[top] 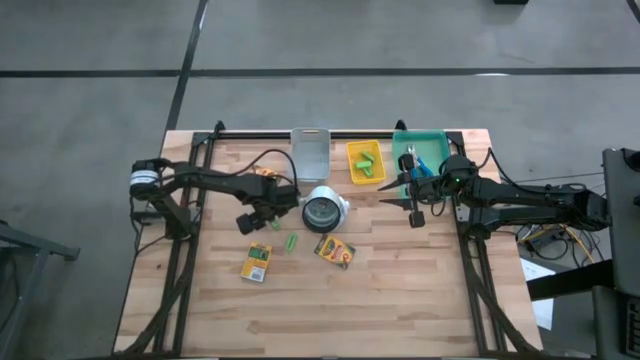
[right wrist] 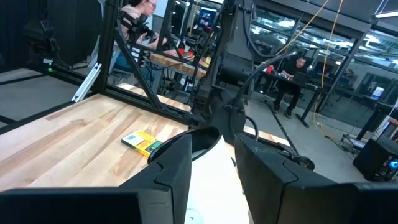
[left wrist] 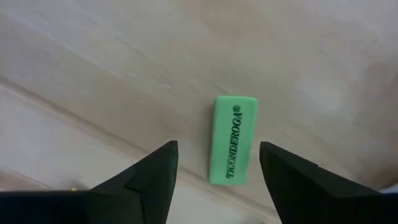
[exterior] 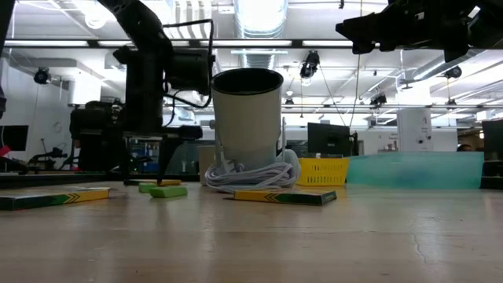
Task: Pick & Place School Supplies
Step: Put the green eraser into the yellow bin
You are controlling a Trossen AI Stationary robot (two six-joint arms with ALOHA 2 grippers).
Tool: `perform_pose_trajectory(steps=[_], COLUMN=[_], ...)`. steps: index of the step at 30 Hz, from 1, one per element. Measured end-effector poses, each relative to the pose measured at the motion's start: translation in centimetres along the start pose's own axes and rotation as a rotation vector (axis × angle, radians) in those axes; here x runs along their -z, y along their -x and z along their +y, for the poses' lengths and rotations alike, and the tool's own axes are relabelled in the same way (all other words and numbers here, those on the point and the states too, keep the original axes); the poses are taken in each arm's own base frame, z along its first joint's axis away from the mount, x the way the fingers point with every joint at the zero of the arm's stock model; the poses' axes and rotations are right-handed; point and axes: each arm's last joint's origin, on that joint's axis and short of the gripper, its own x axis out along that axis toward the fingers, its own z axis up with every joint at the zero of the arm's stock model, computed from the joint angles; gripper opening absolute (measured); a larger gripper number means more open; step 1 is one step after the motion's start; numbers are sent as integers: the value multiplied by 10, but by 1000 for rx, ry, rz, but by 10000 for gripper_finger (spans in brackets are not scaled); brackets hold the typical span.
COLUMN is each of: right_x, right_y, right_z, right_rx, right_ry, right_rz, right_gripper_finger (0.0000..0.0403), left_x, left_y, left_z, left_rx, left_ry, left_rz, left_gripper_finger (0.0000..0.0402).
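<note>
Left end effector point(left wrist: 217, 163) hangs low over the table point(top: 400, 290), jaws spread, straddling a green eraser point(left wrist: 233, 148) lying flat on the wood; fingers not touching it. Second green eraser point(exterior: 168, 192) just beside. Two crayon boxes on the table: one point(top: 257, 263) near the left arm, one point(top: 334, 250) in front of the white cup point(top: 323, 210). Right end effector point(top: 412, 202) raised near the teal bin point(top: 425, 142), narrow gap between its fingers, nothing held. Scissors point(top: 417, 165) lie in that bin; yellow bin point(top: 365, 162) holds green pieces.

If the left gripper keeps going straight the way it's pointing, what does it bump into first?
Probably the green eraser lying flat on the table, sitting between the left gripper's open fingers.
</note>
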Motion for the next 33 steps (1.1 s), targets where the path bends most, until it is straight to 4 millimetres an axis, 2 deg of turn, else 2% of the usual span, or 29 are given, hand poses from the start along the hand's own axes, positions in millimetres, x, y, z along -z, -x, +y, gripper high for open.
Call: perform_pose_trajectory(steps=[5,10,15,25,33], right_x=[0,0,0,0,0], right_y=[0,0,0,0,0], right_z=[0,0,0,0,0], right_rx=[0,0,0,0,0], right_ry=[0,0,0,0,0], right_rz=[0,-1,0,0,0], right_gripper_finger=[115,115,121,128,118], left_x=[-3,-4,-4,-4,-4], left_y=[-11,-13,-13,-14,-11], left_z=[4,6,6,7,7], left_rx=[31,36,32,28,38], left_ry=[6,-3,-8,-26,-33], left_rz=[33,38,36,37,36], left_gripper_finger=[231,219,186,90,86])
